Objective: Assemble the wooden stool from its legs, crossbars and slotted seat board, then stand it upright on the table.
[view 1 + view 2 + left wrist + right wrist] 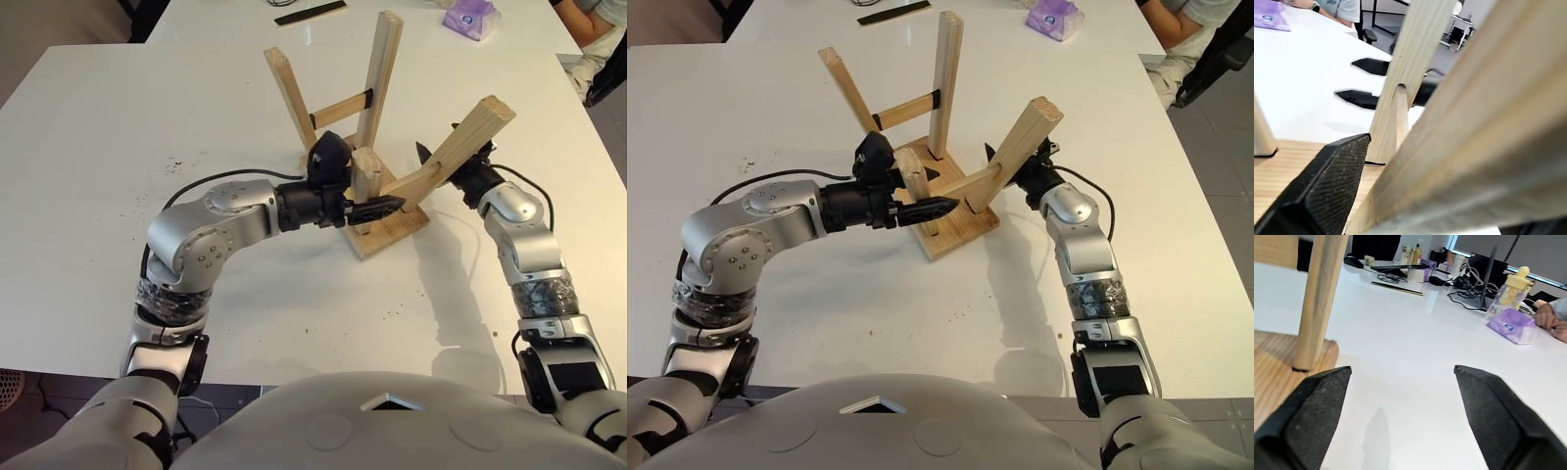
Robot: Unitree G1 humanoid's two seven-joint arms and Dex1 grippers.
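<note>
The wooden stool lies upside down on the white table, with its seat board [392, 230] flat and its legs pointing up. Two far legs [380, 73] are joined by a crossbar [338, 110]. A right-hand leg [456, 147] leans outward, with a dowel [1400, 117] set into it. My left gripper [377, 208] is low over the board by the short near leg [365, 174], open; one finger [1327, 186] presses against the wood. My right gripper [1400, 396] is open beside the leaning leg, with nothing between its fingers [423, 154].
A purple tissue pack [470, 18] and a flat black strip [309, 13] lie at the table's far side. Another table behind holds a laptop [1484, 269], a bottle [1508, 289] and cables. Bare white tabletop [118, 147] spreads to the left and front.
</note>
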